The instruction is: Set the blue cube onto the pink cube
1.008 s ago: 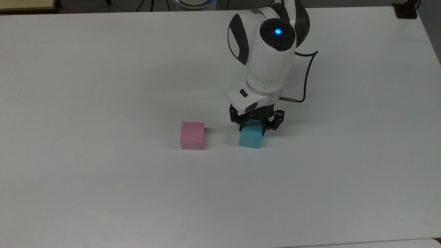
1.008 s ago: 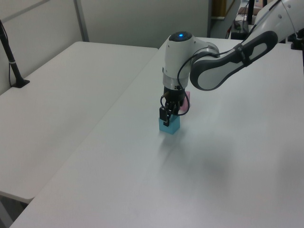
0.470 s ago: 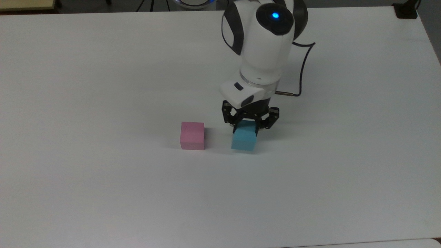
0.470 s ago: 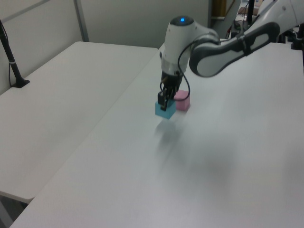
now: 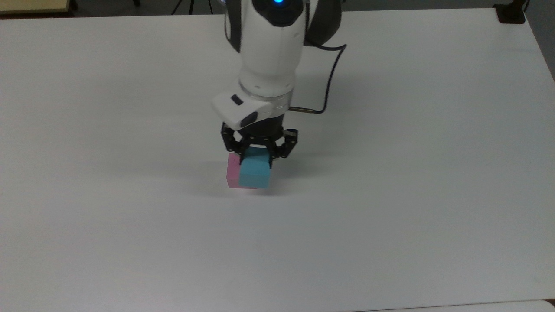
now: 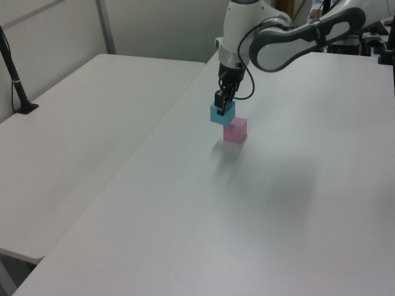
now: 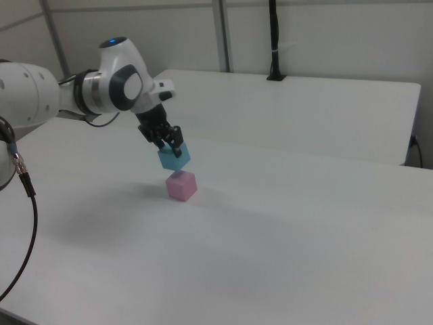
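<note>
White desk [image 5: 412,195] carries the small pastel pink matte cube [image 6: 235,131]; the small cyan matte cube [image 6: 222,113] hangs above it, clamped in the tool [image 6: 223,102]. Released off-centre, it could topple.

I see even, diffuse overhead light on the white table [image 5: 130,238], a soft shadow under the arm [image 5: 269,52], mild grain, and no harsh glare from here.
</note>
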